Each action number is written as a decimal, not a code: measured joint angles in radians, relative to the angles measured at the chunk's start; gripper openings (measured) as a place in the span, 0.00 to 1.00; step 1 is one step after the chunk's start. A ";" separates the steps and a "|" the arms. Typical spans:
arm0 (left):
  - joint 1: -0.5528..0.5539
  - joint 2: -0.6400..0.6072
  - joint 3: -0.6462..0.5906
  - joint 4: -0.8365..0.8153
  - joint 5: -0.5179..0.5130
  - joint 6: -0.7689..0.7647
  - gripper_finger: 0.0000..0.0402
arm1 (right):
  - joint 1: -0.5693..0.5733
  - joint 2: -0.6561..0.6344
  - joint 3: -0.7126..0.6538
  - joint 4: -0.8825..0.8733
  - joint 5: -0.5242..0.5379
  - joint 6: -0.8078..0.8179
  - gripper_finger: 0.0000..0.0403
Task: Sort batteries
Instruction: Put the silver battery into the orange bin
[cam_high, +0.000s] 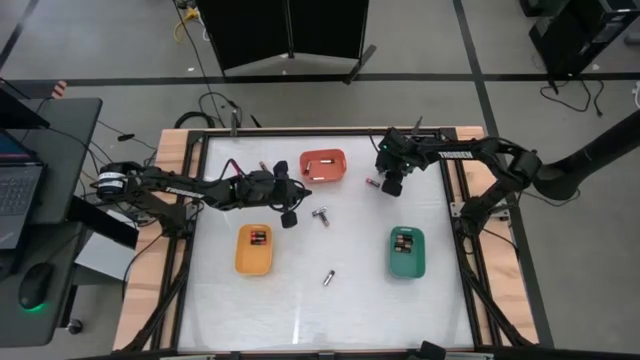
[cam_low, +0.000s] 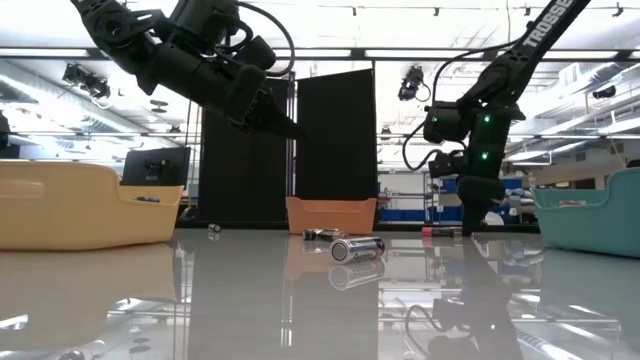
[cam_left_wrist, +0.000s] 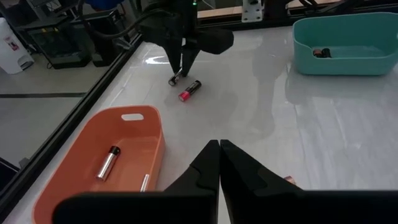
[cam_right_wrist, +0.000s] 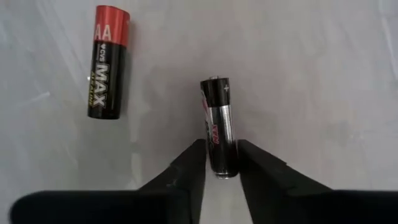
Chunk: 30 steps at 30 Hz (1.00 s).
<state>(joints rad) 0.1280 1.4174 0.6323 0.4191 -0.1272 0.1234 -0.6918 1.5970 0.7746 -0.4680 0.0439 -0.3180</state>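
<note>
light: bright, from ceiling strips
glare: white sheen on table
shadows: soft, faint
reflections: mirrored in low view
focus: sharp

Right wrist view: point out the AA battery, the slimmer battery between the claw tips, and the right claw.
AA battery (cam_right_wrist: 107, 62), right wrist view, label middle.
Slimmer battery (cam_right_wrist: 218, 124), right wrist view, body middle.
Right claw (cam_right_wrist: 221, 165), right wrist view, midway between tips.

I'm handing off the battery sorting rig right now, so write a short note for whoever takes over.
Right end effector: fingers either side of a slim battery on the table, near the orange tray; grip unconfirmed. An AA battery lies beside it.
Left end effector: shut, empty, raised near the orange tray.
Done: batteries in orange, yellow and green trays.
Left: two more loose batteries mid-table.
</note>
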 joint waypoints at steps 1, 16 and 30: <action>0.000 0.000 0.000 0.000 0.000 0.000 0.05 | 0.000 0.000 0.000 -0.001 -0.004 0.000 0.23; 0.003 0.000 -0.134 0.317 0.091 -0.004 0.05 | 0.044 -0.092 0.041 -0.088 -0.003 0.005 0.14; 0.003 0.000 -0.134 0.373 0.149 -0.027 0.05 | 0.227 0.061 0.401 -0.107 -0.042 0.023 0.14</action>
<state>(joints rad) 0.1310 1.4174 0.4988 0.7916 0.0214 0.0959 -0.4651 1.6577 1.1760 -0.5749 0.0020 -0.2945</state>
